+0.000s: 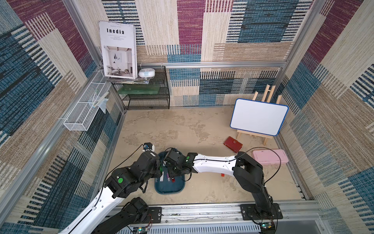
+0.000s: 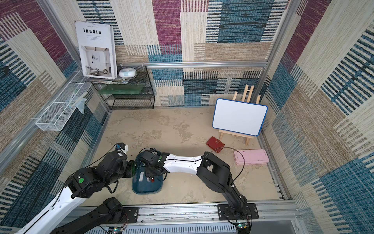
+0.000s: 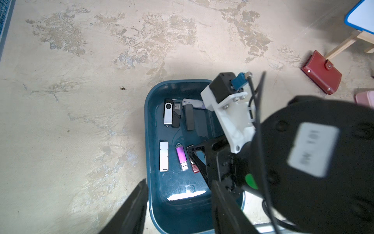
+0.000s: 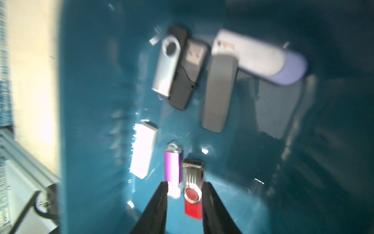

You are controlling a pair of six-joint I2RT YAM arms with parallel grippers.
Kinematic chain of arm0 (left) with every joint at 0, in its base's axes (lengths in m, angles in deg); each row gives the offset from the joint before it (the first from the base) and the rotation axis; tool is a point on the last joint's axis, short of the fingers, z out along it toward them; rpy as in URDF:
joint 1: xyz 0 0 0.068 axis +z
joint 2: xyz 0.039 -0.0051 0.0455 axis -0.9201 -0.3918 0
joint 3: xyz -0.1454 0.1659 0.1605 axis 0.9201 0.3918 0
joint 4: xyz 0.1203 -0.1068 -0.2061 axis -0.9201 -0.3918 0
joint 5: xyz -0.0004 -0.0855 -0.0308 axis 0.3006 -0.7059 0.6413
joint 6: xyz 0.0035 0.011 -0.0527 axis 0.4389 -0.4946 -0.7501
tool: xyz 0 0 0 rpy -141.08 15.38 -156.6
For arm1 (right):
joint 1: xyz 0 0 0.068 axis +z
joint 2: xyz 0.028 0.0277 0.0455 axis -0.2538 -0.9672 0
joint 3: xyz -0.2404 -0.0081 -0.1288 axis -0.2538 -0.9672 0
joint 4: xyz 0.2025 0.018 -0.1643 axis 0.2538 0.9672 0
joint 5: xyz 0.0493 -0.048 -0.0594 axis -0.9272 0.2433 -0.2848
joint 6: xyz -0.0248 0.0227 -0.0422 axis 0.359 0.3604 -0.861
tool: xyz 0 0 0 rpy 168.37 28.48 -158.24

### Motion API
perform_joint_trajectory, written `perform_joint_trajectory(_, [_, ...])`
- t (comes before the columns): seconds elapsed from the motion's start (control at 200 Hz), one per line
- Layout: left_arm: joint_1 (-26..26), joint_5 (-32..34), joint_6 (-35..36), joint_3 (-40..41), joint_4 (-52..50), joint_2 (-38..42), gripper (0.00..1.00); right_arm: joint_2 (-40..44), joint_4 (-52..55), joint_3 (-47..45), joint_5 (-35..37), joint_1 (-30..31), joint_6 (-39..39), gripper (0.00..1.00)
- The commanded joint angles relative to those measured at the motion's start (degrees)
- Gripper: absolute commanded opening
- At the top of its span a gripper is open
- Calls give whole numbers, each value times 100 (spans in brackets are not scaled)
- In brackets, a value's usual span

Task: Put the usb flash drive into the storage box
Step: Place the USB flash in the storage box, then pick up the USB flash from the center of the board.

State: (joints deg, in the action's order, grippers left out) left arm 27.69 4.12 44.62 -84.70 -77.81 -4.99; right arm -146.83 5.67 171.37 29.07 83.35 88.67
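A sandy, mottled desk (image 1: pixel 202 125) seen from above, inside a booth of patchwork-patterned walls. A dark teal storage box (image 1: pixel 168 190) sits at about 8 o'clock on the desk, near the front edge. Both robot arms reach over it.

The right hand (image 4: pixel 185 183) hangs low inside the box. Its two black fingers (image 4: pixel 157 202) are slightly spread on either side of a red usb flash drive (image 4: pixel 193 194) with a silver swivel cover. The drive lies flat on the box floor and nothing pinches it. In both top views it lies at 3 o'clock of a purple drive (image 1: pixel 168 177), just beside it. A white drive (image 1: pixel 162 178) lies at 9 o'clock of the purple one.

Four more drives lie in a cluster toward the box's other end: silver (image 4: pixel 166 66), black (image 4: pixel 186 81), grey (image 4: pixel 219 93), and white with lavender (image 4: pixel 257 56).

The left hand (image 3: pixel 179 180) hovers above the box, fingers spread wide and empty.

A red wallet (image 1: pixel 232 144) lies at 2 o'clock of the box. A pink case (image 1: pixel 270 159) lies at 3 o'clock, near the desk's edge.
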Motion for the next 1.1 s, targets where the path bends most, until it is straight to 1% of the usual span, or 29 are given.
perform_joint_trajectory(0.0, [5,-31,-18,13,4,7,55,210,226,-7,265,10,-123,34])
perform_joint_trajectory(0.11, [3,-34,-18,10,8,5,55,470,476,-1,523,-17,-99,34])
perform_joint_trajectory(0.18, [3,-52,-13,7,10,14,55,692,665,-116,877,-68,-73,34])
perform_joint_trajectory(0.25, [-1,-82,-4,31,35,16,55,1023,727,-386,1138,-161,-80,34])
perform_joint_trajectory(0.351, [2,-171,32,41,72,-27,55,1638,711,-941,1322,-474,-154,34])
perform_joint_trajectory(0.436, [1,-262,58,41,111,-67,56,2248,635,-1528,1496,-812,-274,34])
perform_joint_trajectory(0.526, [-2,-372,103,62,174,-92,56,2958,388,-2245,1492,-1356,-462,34])
perform_joint_trajectory(0.616, [-4,-555,189,85,271,-111,56,3681,-89,-3111,1413,-1983,-763,35])
perform_joint_trajectory(0.686, [-1,-829,280,102,372,-165,56,4189,-500,-3751,1448,-2388,-1014,36])
perform_joint_trajectory(0.801, [-9,-1229,434,59,495,-377,56,4779,-868,-4469,1558,-2965,-1444,37])
perform_joint_trajectory(0.886, [-27,-1458,333,74,620,-512,55,5079,-1135,-4927,1817,-3269,-1632,38])
perform_joint_trajectory(0.927, [-97,-1592,256,141,789,-571,55,5184,-1299,-5121,1872,-3396,-1706,38])
perform_joint_trajectory(0.987, [-281,-1621,146,168,972,-755,55,5292,-1464,-5388,2020,-3566,-1728,39])
perform_joint_trajectory(1.097, [-975,-1187,-148,-8,1181,-1319,54,5437,-1834,-5828,2354,-3758,-1812,39])
